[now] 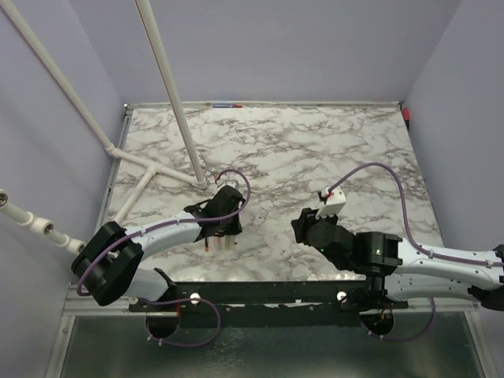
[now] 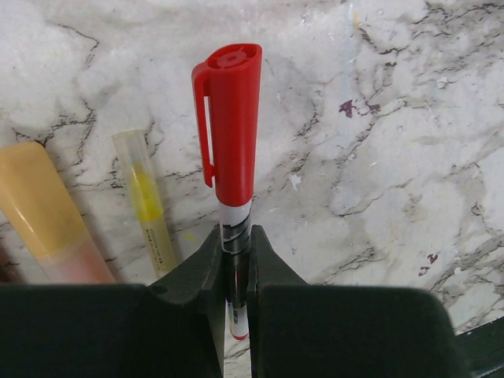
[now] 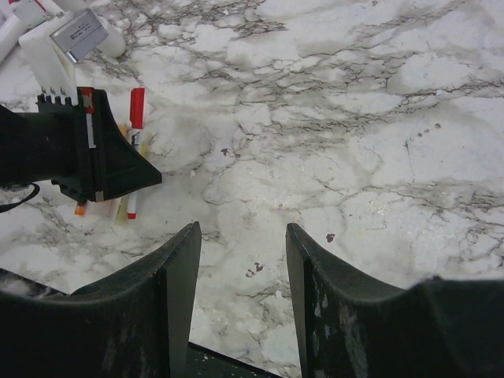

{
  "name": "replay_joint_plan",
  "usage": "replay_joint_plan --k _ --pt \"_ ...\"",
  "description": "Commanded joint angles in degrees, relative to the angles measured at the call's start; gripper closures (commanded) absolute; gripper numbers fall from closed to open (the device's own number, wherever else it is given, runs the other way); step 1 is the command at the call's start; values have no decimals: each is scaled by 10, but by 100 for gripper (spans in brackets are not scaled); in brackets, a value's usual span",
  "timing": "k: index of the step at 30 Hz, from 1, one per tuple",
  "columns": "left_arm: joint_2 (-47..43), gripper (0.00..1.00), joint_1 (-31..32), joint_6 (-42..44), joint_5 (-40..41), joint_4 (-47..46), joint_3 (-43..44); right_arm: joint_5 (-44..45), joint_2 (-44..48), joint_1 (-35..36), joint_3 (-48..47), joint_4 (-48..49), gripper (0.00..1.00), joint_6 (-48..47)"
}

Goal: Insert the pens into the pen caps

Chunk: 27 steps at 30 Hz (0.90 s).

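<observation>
Left gripper (image 2: 236, 246) is clamped tight on the red pen (image 2: 235, 214), pinching the whitish barrel just below its red cap (image 2: 234, 118), which is already on. Right gripper (image 3: 242, 232) has its fingers spread with nothing between them, just marble table (image 3: 378, 118) underneath. The left wrist view also catches a yellow pen (image 2: 148, 201) and an orange pen (image 2: 43, 209) lying just left of the held one. From overhead, only small tips poke out past the gripper.
</observation>
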State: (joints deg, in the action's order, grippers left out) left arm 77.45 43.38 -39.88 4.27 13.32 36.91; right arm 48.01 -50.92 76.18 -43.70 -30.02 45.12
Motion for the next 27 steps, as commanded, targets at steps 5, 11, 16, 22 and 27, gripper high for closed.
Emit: replay_joint_plan --k 5,11,16,22,27 --pt "2 86 12 -28 32 -11 -28 -12 16 3 23 11 49 14" --pt "-9 78 19 -38 38 -11 -42 -19 16 2 27 14 49 17" --pt "-24 73 20 -42 42 -12 -51 -22 13 2 27 16 49 18" --pt "-45 71 20 -43 44 -10 -52 -28 8 2 23 16 49 19" --pt "-76 67 19 -34 34 -10 -36 -29 7 3 15 5 49 20"
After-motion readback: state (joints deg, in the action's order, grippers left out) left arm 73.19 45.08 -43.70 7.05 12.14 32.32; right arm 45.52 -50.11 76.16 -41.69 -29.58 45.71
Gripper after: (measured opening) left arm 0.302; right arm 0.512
